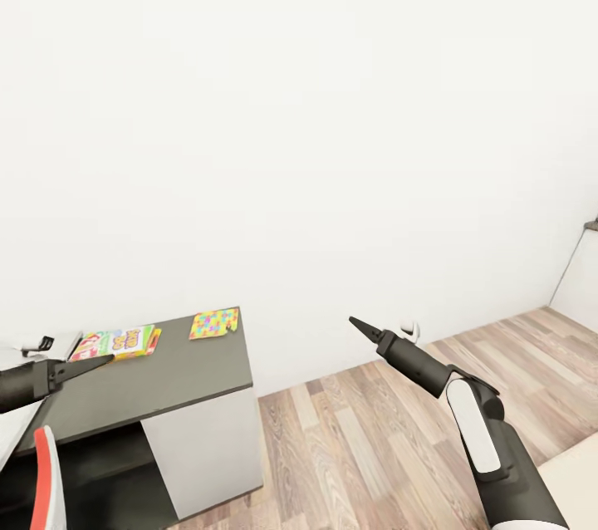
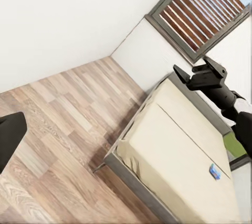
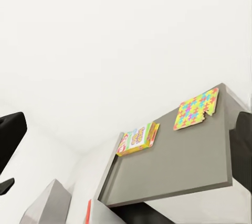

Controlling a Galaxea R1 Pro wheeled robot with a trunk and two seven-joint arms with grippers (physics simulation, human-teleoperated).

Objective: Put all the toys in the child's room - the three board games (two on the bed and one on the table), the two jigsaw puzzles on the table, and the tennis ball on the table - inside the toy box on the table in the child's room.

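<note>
A colourful jigsaw puzzle (image 1: 214, 323) (image 3: 196, 109) lies flat at the far corner of the dark table (image 1: 166, 385) (image 3: 173, 166). A bright board game box (image 1: 116, 342) (image 3: 137, 139) lies left of it. My left gripper (image 1: 104, 360) hovers open above the table's left part, close to the board game, holding nothing. My right gripper (image 1: 357, 322) (image 2: 202, 74) is open in the air over the floor, right of the table. In the left wrist view a beige bed (image 2: 178, 155) carries a small blue item (image 2: 214, 171). The toy box and tennis ball are out of view.
A white wall stands right behind the table. Wooden floor (image 1: 390, 439) stretches to the right, with a small white fitting (image 1: 409, 331) on my right arm in front of it. A shuttered window (image 2: 202, 11) is above the bed. A small white and black object (image 1: 37, 345) is part of my left arm.
</note>
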